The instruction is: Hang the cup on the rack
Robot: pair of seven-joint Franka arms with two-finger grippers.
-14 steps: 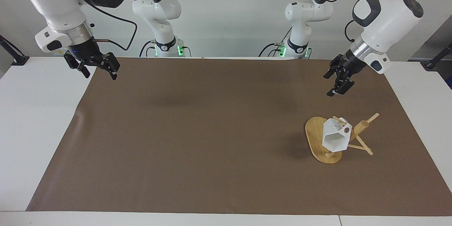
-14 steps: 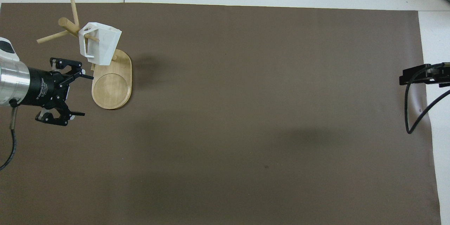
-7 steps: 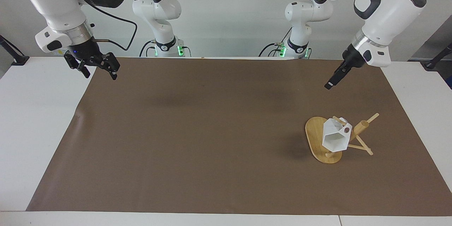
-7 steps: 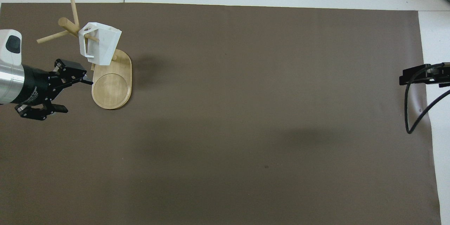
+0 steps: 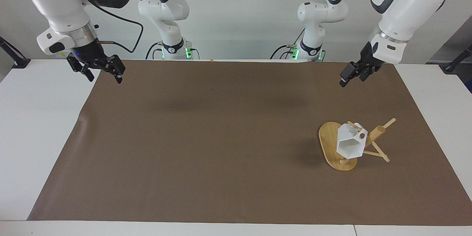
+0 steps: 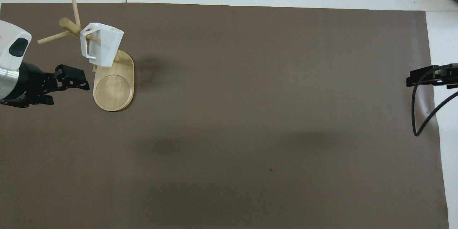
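Left claw point(image 5: 350, 77) sits in the upper right of the facing view, up in the air over the brown mat point(image 5: 221, 136), fingers spread apart and holding nothing. In the overhead view the same claw point(image 6: 68, 87) pokes in at the left edge, just beside the rack's base but not touching it. Right claw point(image 5: 101, 72) is parked in the upper left of the facing view over the mat's corner, also spread wide and empty, that arm is just waiting. From overhead only a bit of it point(image 6: 425, 77) shows at the right edge.

Now the good part: the small matte white cup with faceted, angular sides and a hexagonal rim point(image 5: 350, 143) is hanging on the light bamboo mug tree point(image 5: 376, 134), lower right of the facing view. A thin peg stick goes through the angular opening in the cup's blocky handle, and the cup tilts with its open mouth facing down and out. It looks empty inside. In the overhead view the cup point(image 6: 103, 44) is in the upper left, hanging above the rack's point(image 6: 114, 86) smooth oval base with a round ring on it. Thick round post, thin pegs crossing out from it.

White counter point(image 5: 37, 125) shows around the mat, which looks like smooth paper.
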